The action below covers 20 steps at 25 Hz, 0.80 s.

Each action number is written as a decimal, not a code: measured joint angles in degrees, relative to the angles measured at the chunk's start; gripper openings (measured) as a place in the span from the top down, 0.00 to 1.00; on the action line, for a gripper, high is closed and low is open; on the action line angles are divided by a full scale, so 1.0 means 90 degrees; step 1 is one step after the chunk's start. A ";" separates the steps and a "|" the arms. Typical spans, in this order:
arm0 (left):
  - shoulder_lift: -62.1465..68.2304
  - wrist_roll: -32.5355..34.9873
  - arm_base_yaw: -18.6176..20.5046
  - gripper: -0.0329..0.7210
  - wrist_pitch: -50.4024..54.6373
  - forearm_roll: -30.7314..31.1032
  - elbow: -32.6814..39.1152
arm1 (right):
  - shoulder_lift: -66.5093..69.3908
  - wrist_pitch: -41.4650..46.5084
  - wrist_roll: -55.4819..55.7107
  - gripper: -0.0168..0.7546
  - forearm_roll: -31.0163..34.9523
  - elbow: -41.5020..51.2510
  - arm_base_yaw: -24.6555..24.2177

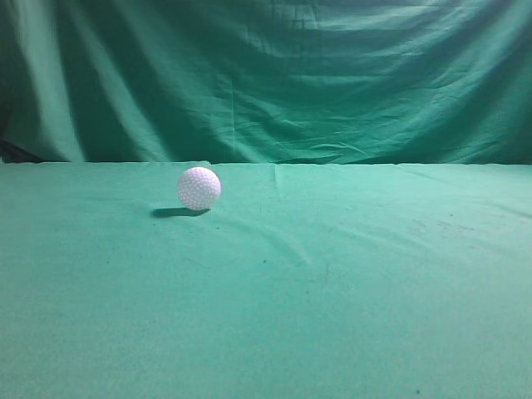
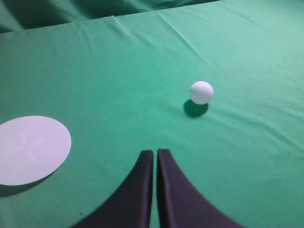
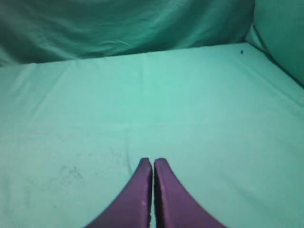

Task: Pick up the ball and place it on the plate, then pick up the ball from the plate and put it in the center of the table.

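Exterior: the ball [image 1: 199,188] rests on the table [image 1: 349,283], left of its middle, near the backdrop [image 1: 266,75]; neither arm shows.
Left wrist: the left gripper [image 2: 156,154] hangs above the table with fingers [image 2: 142,190] pressed together, holding nothing; the ball lies ahead and to its right, well apart from the plate [image 2: 31,148] at the left.
Right wrist: the right gripper [image 3: 153,163] has fingers [image 3: 137,194] pressed together over bare cloth; ball out of view.
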 joint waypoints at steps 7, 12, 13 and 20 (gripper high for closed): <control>0.0000 0.0000 0.0000 0.96 0.0000 0.0000 0.0000 | 0.0000 -0.0594 -0.0036 0.98 0.0056 0.0695 -0.0095; 0.0000 0.0000 0.0000 0.96 0.0000 0.0000 0.0000 | 0.0000 -0.0561 -0.0069 0.98 0.0056 0.0704 -0.0095; 0.0000 0.0000 0.0000 0.96 0.0000 0.0000 0.0000 | 0.0000 -0.0559 -0.0086 0.98 0.0056 0.0708 -0.0095; 0.0000 0.0000 0.0000 0.96 0.0000 0.0000 0.0000 | 0.0000 -0.0532 -0.0086 0.98 0.0056 0.0708 -0.0095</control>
